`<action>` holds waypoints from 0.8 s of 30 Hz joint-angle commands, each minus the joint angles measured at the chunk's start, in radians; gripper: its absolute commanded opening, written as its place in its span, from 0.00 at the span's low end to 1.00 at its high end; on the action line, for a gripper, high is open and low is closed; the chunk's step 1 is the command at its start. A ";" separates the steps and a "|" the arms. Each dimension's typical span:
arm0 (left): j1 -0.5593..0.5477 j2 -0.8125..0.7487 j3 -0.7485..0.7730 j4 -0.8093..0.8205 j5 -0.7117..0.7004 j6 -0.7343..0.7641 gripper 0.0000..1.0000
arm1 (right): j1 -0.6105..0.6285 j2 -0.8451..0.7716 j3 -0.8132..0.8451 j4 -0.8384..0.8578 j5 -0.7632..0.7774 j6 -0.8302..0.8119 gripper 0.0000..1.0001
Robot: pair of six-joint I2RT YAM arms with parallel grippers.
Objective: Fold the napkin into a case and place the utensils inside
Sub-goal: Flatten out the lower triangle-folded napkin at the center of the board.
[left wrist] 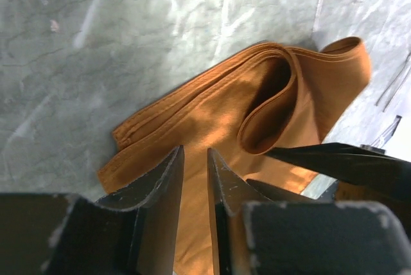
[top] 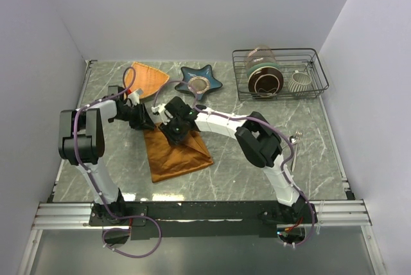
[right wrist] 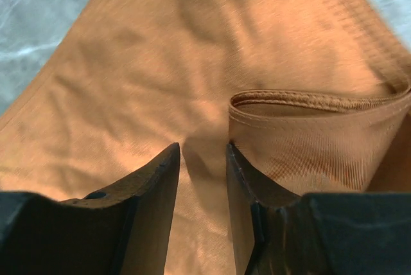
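The rust-orange napkin lies partly folded on the marble table, its far edge bunched under both grippers. My left gripper hovers over the napkin's far left corner; in the left wrist view its jaws stand a little apart above the layered cloth. My right gripper is just beside it, open narrowly over the cloth, with a turned-over flap against its right finger. A silver spoon lies at the right, partly behind the right arm.
At the back left sits a lighter orange woven triangular plate, and a blue star-shaped dish is beside it. A wire rack at the back right holds a jar, a plate and a white cup.
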 commanded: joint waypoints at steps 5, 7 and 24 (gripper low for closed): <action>0.000 0.038 0.040 -0.038 -0.051 0.045 0.24 | -0.063 -0.067 -0.006 0.083 0.187 0.041 0.42; 0.000 0.047 0.045 -0.044 -0.061 0.051 0.22 | -0.089 -0.084 -0.009 0.087 0.193 0.048 0.43; -0.003 -0.036 0.053 -0.022 0.020 0.115 0.38 | -0.307 -0.215 -0.046 -0.051 0.045 0.077 0.51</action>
